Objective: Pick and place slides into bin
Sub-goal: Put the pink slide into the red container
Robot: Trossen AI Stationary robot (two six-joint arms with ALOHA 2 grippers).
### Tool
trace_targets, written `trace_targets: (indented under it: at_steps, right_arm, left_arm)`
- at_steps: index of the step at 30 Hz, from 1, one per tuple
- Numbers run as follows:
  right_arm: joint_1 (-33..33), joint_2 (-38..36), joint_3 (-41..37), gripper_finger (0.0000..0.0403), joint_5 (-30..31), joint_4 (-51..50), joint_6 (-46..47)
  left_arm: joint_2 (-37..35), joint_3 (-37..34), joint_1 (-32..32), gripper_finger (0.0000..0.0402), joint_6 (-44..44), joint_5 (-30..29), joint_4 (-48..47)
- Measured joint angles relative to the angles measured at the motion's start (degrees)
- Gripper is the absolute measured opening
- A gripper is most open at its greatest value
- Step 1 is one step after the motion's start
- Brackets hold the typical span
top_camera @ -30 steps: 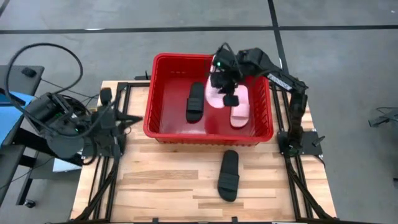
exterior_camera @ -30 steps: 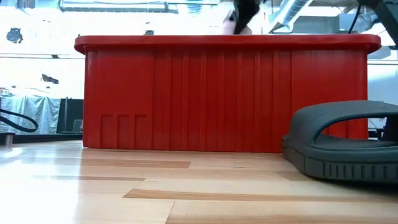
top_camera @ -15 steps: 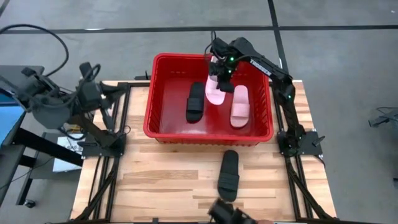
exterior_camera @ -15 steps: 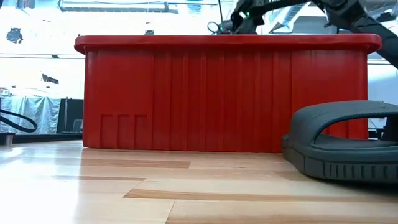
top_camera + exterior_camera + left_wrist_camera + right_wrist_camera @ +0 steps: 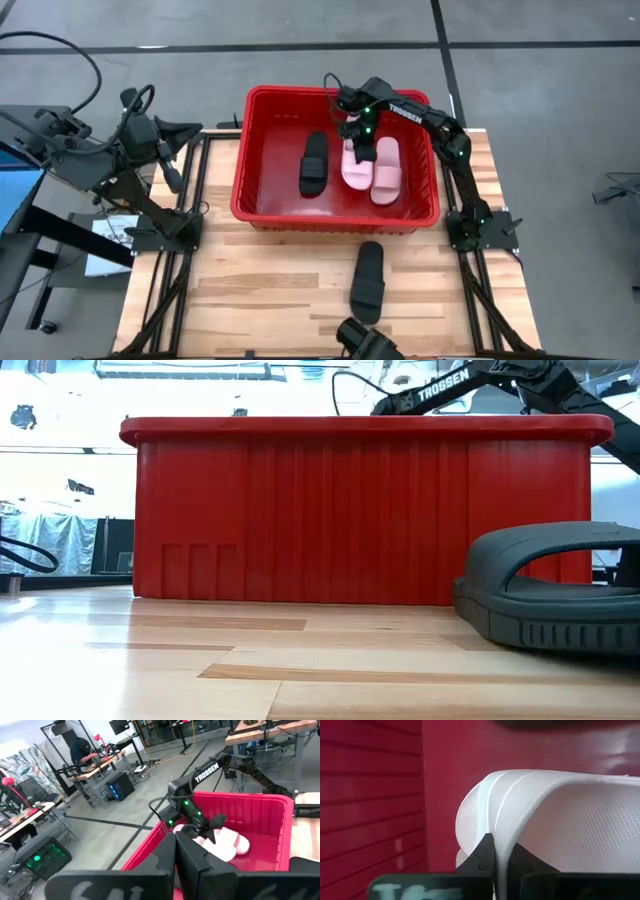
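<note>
High view puts the red bin in the upper middle of the frame, on the far part of the wooden desk. Inside it lie three slides: a black slide left of centre, and two pink slides side by side to its right, the left pink slide touching the right pink slide. A fourth, second black slide lies on the desk just below the bin, outside it; in the low view it fills the right edge in front of the bin's slatted wall.

The right pincer hangs over the far end of the left pink slide, inside the bin. Its wrist camera shows the fingers clenched together with the pale strap pressed right against them; whether the strap is pinched between them cannot be told.

The left pincer sits at the upper left, off the desk's edge, clenched on nothing.
</note>
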Motion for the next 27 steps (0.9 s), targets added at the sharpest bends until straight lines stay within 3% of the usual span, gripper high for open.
trace_targets:
  at_steps: [15,27]
  right_arm:
    - [1.9,0.0,-5.1,0.0000,-10.0,0.0,-5.5]
    - [-0.3,-0.1,-7.2,0.0000,-10.9,0.2,-5.4]
  left_arm:
    - [0.0,0.0,0.0,0.0000,0.0,0.1,0.0]
    - [0.0,0.0,0.0,0.0000,0.0,0.8,0.0]
